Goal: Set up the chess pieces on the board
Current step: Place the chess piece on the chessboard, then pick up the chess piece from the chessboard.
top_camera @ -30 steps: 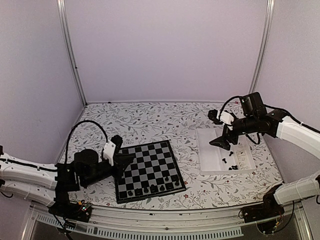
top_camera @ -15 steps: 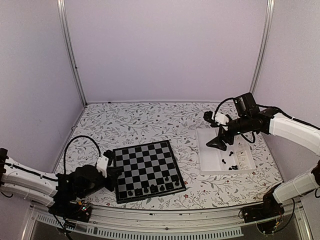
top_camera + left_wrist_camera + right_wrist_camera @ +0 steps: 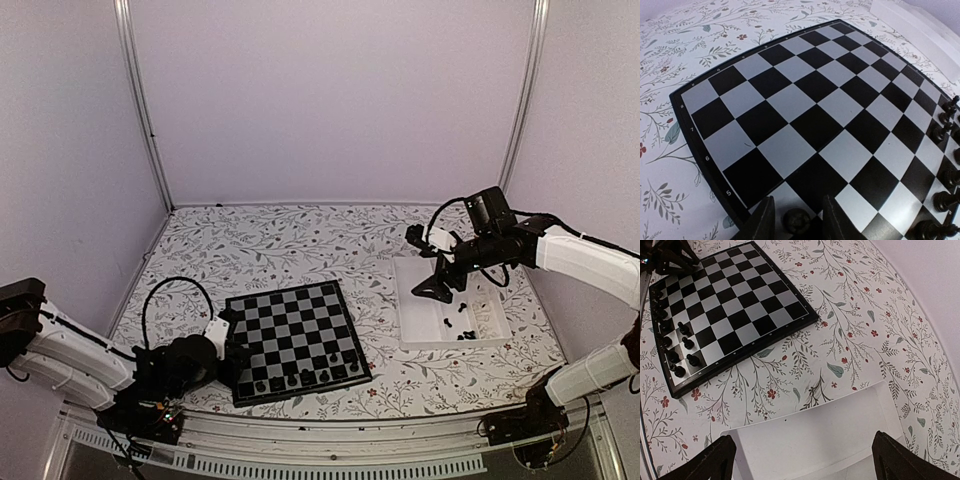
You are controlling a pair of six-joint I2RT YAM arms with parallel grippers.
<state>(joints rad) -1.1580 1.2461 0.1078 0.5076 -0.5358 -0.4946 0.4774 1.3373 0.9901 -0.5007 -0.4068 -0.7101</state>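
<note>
- Left end effector [image 3: 797, 210] is at the board's [image 3: 805, 100] left edge, about midway along. Its jaws are partly open and straddle one black piece [image 3: 796, 220] with a sliver of gap either side, so nothing is gripped.
- Risk: on lifting away, a finger could brush this piece and tip it or drag it over the board's border.
- Risk: the other chess pieces [image 3: 305, 378] line the board's near edge, and a low arm sweep could topple them.
- Right end effector [image 3: 805, 460] is wide open and empty above the white tray [image 3: 815, 440], to the right of the board. Small pieces there could slip from a poor pinch.

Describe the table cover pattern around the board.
The table cover is white with grey-green leafy vines and small red flowers; clearest in the right wrist view.
</note>
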